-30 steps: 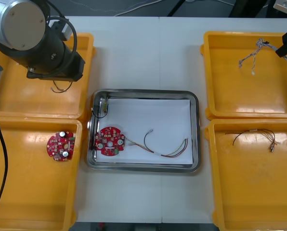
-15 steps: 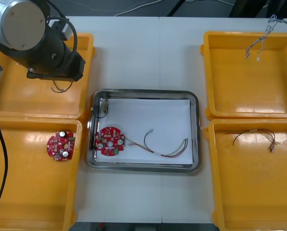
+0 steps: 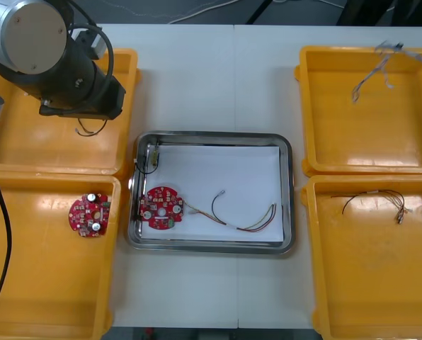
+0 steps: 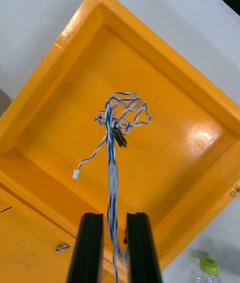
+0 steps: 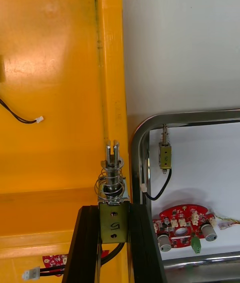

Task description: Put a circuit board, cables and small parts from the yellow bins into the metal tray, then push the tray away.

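The right gripper (image 4: 114, 225) has its black fingers opening around the twisted blue and white cable (image 4: 111, 128), which runs up between them. The looped bundle dangles in the air above the far right yellow bin (image 3: 338, 149), toward its far right corner, clear of the floor.

The left gripper (image 5: 113, 213) is clamped on a spring-wound small metal part (image 5: 112, 185). It hangs over the right wall of the far left yellow bin (image 3: 20, 149), just beside the far left corner of the metal tray (image 3: 287, 191).

The white-lined tray sits at the table's centre between the bins. It holds three things:
- a circuit board (image 3: 161, 207) at its near left
- a red and yellow cable (image 3: 252, 221) to the right of the board
- a second metal part (image 3: 152, 154) with a black lead, in the far left corner

Another board (image 3: 89, 214) lies in the near left yellow bin (image 3: 48, 290). A black cable (image 3: 374, 198) lies in the near right yellow bin (image 3: 374, 283), and a thin black wire (image 3: 89, 129) in the far left one.
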### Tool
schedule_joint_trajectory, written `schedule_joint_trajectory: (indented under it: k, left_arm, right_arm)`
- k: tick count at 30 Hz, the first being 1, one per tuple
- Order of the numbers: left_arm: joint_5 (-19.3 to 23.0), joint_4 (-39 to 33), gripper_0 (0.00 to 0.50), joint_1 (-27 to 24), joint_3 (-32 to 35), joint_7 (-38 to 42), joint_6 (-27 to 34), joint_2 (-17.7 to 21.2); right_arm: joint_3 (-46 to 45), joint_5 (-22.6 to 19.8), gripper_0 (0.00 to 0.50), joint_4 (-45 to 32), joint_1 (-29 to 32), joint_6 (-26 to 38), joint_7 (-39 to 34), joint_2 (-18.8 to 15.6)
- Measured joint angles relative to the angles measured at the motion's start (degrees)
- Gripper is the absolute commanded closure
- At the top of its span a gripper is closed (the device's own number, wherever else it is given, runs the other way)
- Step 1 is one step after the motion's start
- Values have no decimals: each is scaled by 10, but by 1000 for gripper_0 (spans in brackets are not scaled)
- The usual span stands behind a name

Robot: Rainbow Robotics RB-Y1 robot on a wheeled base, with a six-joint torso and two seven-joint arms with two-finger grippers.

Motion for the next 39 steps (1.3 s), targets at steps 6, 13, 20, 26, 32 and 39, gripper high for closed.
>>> schedule_joint_trajectory:
  k: [6,13,20,26,32,39]
  left_arm:
    - [0,-3,500,0,0,0,0,0]
    - [0,-6,500,0,0,0,0,0]
    - [0,-12,500,4,0,0,0,0]
    - [0,-13,500,4,0,0,0,0]
    - [0,-13,500,4,0,0,0,0]
    - [0,-13,500,4,0,0,0,0]
  right_arm:
    - [-22,-16,0,0,24,0,0,1]
    - [-48,-32,0,0,51,0,0,1]
    - [-48,-32,0,0,55,0,0,2]
    - [-35,-32,0,0,79,0,0,5]
    - [15,-31,0,0,96,-42,0,8]
    - [62,-15,0,0,110,-130,-33,20]
